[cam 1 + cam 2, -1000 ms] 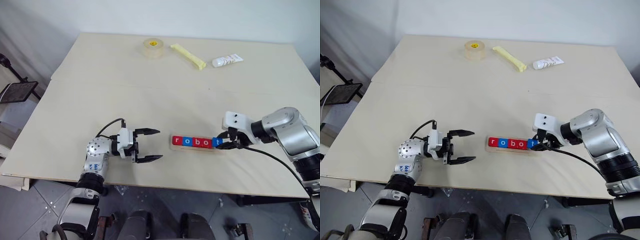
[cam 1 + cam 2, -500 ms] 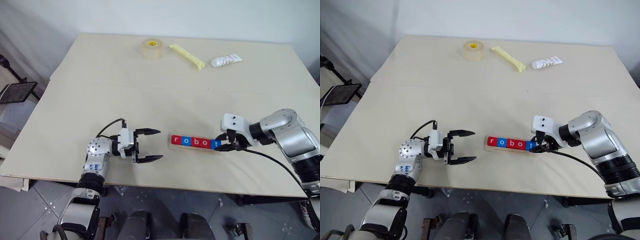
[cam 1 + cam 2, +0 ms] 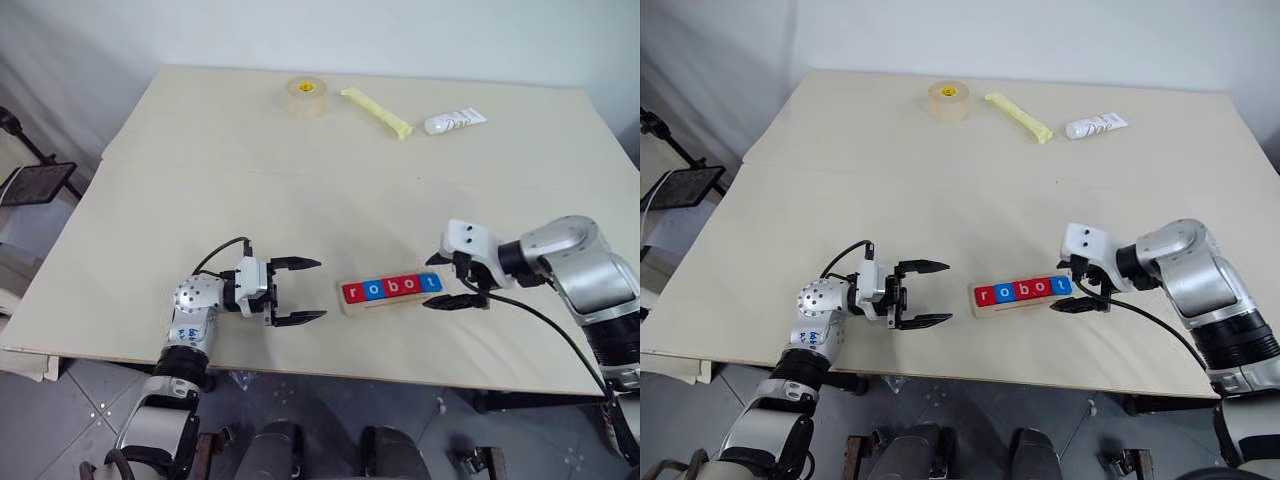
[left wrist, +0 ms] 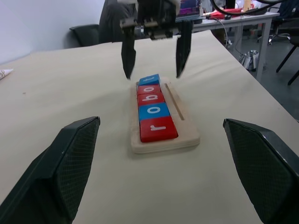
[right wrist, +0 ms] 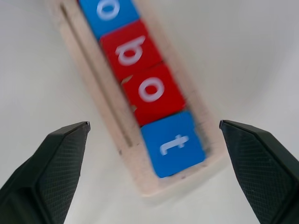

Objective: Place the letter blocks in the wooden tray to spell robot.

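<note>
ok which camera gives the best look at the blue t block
The right wrist view: the blue t block sits close between the open jaws, letter plain, at the end of the wooden tray. The left wrist view shows it farthest along the row. In the eye views it is small, at the tray's right end.

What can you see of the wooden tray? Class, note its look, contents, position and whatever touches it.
The wooden tray is a long, narrow strip of pale wood with rounded corners and a thin groove along one side. It lies flat near the table's front edge, slightly angled, between the two tools. Five letter blocks sit in a row on it, red, blue, red, red, blue, spelling robot. The open right tool hangs at its t end without touching it.
</note>
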Tool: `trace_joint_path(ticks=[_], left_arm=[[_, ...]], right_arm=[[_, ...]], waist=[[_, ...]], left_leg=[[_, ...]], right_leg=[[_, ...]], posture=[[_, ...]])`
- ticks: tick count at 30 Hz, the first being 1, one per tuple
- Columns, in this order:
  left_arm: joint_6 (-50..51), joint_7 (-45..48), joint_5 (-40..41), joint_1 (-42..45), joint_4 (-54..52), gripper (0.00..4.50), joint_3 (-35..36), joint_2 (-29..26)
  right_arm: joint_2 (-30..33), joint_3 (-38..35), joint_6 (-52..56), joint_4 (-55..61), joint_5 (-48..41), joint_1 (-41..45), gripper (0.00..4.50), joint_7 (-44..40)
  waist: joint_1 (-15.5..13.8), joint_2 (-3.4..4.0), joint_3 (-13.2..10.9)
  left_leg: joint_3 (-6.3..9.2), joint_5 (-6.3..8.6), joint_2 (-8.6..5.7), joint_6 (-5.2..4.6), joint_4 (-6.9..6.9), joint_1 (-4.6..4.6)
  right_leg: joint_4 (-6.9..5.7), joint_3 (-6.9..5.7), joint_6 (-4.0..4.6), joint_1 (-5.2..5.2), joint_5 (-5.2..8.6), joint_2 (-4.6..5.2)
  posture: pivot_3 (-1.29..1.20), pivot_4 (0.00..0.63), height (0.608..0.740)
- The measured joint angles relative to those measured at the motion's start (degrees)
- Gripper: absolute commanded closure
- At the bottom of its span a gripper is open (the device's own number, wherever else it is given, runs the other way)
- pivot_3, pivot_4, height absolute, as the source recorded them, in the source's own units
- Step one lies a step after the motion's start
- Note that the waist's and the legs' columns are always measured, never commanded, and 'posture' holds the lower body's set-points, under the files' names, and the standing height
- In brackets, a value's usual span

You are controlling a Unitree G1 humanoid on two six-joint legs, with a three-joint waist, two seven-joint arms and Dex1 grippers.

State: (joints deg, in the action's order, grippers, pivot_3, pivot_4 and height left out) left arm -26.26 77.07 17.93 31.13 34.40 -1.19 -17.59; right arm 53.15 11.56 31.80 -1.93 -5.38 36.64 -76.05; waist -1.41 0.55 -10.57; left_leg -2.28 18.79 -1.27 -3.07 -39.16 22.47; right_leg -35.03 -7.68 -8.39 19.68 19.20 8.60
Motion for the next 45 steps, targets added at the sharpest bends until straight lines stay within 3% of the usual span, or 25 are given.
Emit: trace_joint_path(ticks=[4, 7, 18, 19, 30, 45], left_arm=[[0.0, 0.42, 0.0, -0.16, 0.11, 0.0, 0.17, -1.23], [0.0, 0.48, 0.0, -0.04, 0.13, 0.0, 0.07, -0.98], [0.09, 0.51, 0.0, 0.08, 0.14, 0.0, 0.07, -1.03], [0.11, 0.51, 0.0, 0.08, 0.14, 0.0, 0.07, -1.03], [0.81, 0.43, 0.0, -0.27, -0.39, 0.0, 0.06, -1.18], [1.22, -0.07, 0.0, -0.74, -1.99, 0.0, 0.03, -1.22]], right_arm=[[2.2, -3.13, -0.66, -0.71, -0.53, -2.55, 0.02, 1.35], [2.18, -3.53, -1.85, -2.45, -0.59, -2.54, 0.56, 3.09], [2.22, -4.63, -4.29, -1.89, -3.38, -5.08, 4.28, 0.59], [2.2, -4.45, -4.29, -1.89, -3.39, -5.08, 4.45, 0.47], [-0.25, -0.73, -6.32, -5.25, -2.79, -3.18, 4.45, -0.57], [-1.4, -0.98, -6.85, -7.02, -2.93, 0.59, 4.45, 0.27]], waist=[[0.11, 0.0, 0.0], [0.22, 0.0, 0.0], [0.06, 0.0, 0.0], [0.08, 0.0, 0.0], [0.21, 0.0, 0.0], [0.22, 0.0, 0.0]], left_leg=[[-0.01, 0.0, -0.01, 0.0, 0.01, 0.0], [-0.03, -0.01, 0.02, 0.01, 0.01, -0.01], [-0.05, 0.0, -0.01, 0.0, 0.01, 0.0], [-0.05, 0.0, 0.0, 0.0, 0.01, 0.0], [-0.05, 0.0, 0.01, 0.0, 0.01, -0.01], [-0.04, 0.0, 0.02, 0.0, 0.01, -0.01]], right_leg=[[0.01, 0.0, 0.0, -0.01, 0.0, 0.0], [0.01, -0.01, 0.0, 0.0, 0.0, -0.02], [0.02, 0.0, 0.0, -0.01, 0.0, 0.01], [0.01, 0.0, 0.0, 0.0, 0.0, 0.01], [0.01, 0.0, 0.0, 0.0, 0.0, 0.0], [0.0, -0.01, 0.0, 0.0, 0.0, 0.0]], posture=[[0.0, 0.15, 0.74], [0.0, 0.15, 0.74], [0.0, 0.15, 0.74], [0.0, 0.15, 0.74], [0.0, 0.15, 0.74], [0.0, 0.15, 0.74]])
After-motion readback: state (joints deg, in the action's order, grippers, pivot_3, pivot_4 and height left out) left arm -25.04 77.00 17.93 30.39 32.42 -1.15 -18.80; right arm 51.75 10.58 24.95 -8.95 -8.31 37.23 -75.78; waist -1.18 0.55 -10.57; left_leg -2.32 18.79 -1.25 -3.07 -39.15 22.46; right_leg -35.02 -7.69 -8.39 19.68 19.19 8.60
